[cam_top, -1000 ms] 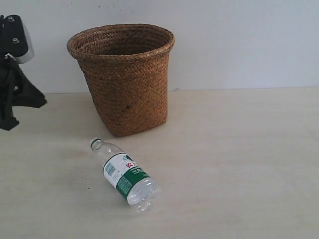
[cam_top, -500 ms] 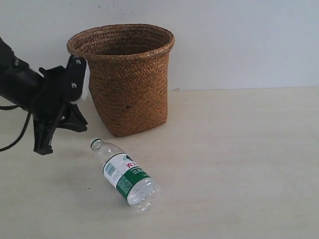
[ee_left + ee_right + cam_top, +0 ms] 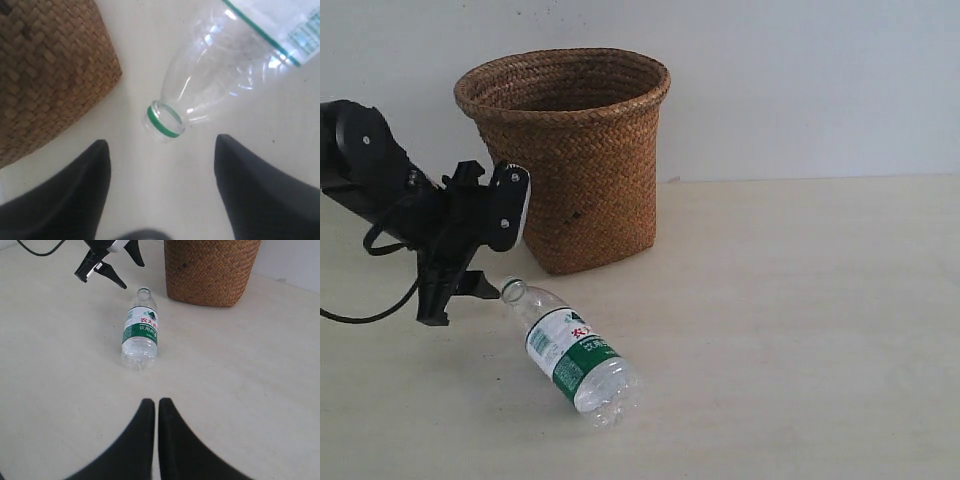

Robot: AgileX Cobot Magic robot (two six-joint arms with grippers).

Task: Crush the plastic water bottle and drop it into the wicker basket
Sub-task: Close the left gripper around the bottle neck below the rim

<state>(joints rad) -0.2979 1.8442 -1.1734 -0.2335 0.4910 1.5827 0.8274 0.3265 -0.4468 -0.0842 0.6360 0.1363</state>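
The plastic water bottle (image 3: pixel 570 350) lies on its side on the table, uncapped, its mouth pointing at my left gripper. It is clear and ribbed, with a green-and-white label. The wicker basket (image 3: pixel 570 150) stands upright just behind it. My left gripper (image 3: pixel 463 305) hovers low at the bottle's mouth, open and empty. In the left wrist view the bottle (image 3: pixel 220 65) has its green neck ring just ahead of the open left gripper (image 3: pixel 161 142), with the basket (image 3: pixel 45 65) beside it. My right gripper (image 3: pixel 155 401) is shut and empty, well short of the bottle (image 3: pixel 141 327) and the basket (image 3: pixel 210 270).
The pale table (image 3: pixel 800 300) runs wide to the right of the bottle and basket. A white wall (image 3: pixel 800 80) rises behind the basket. A black cable (image 3: pixel 360 315) trails from the left arm.
My left arm has swung in from the far left and come down, bringing its open gripper to the bottle's mouth. Bottle and basket have not moved.
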